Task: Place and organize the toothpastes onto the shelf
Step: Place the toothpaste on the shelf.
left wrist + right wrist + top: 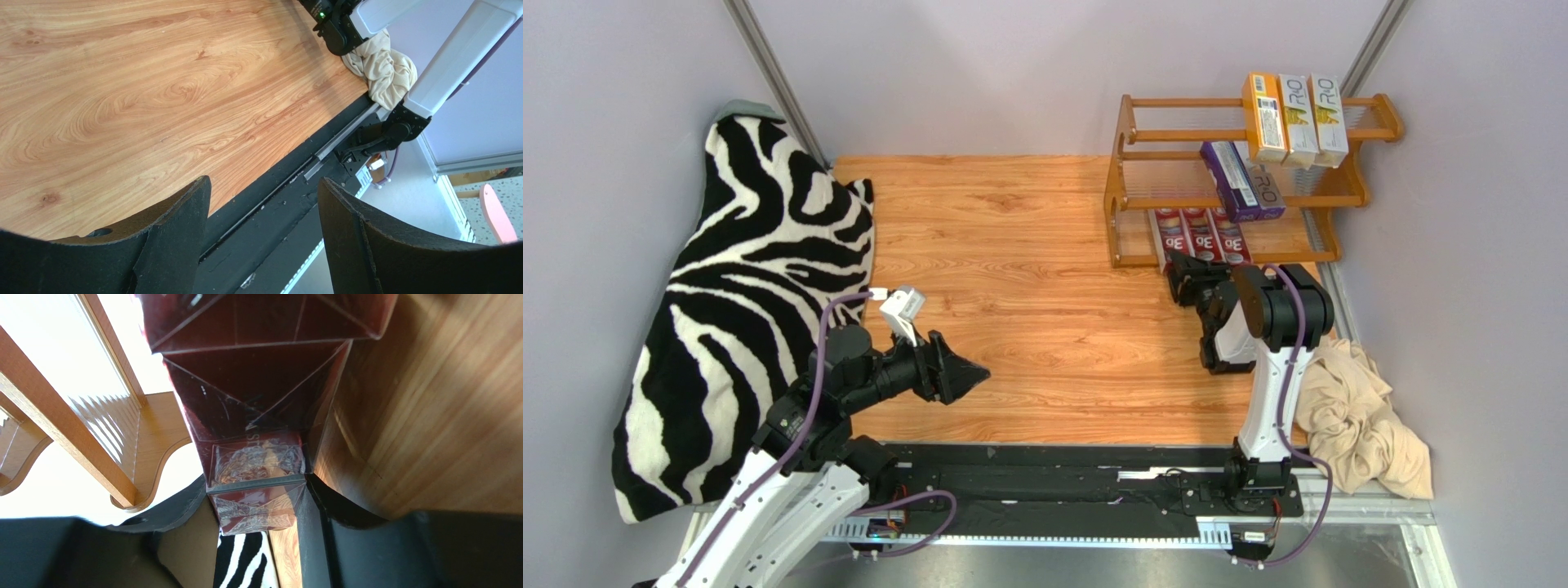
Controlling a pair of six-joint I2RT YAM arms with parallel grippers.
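The wooden shelf stands at the far right. Its top tier holds one orange-yellow carton and two paler cartons. The middle tier holds two purple cartons. The bottom tier holds three red cartons. My right gripper is at the near ends of the red cartons. In the right wrist view its fingers touch both sides of a red carton, beside the shelf's side panel. My left gripper is open and empty, over the table's near edge.
A zebra-print cloth covers the left side of the table. A crumpled beige cloth lies near right, also in the left wrist view. A black base rail runs along the front. Grey walls stand close on both sides.
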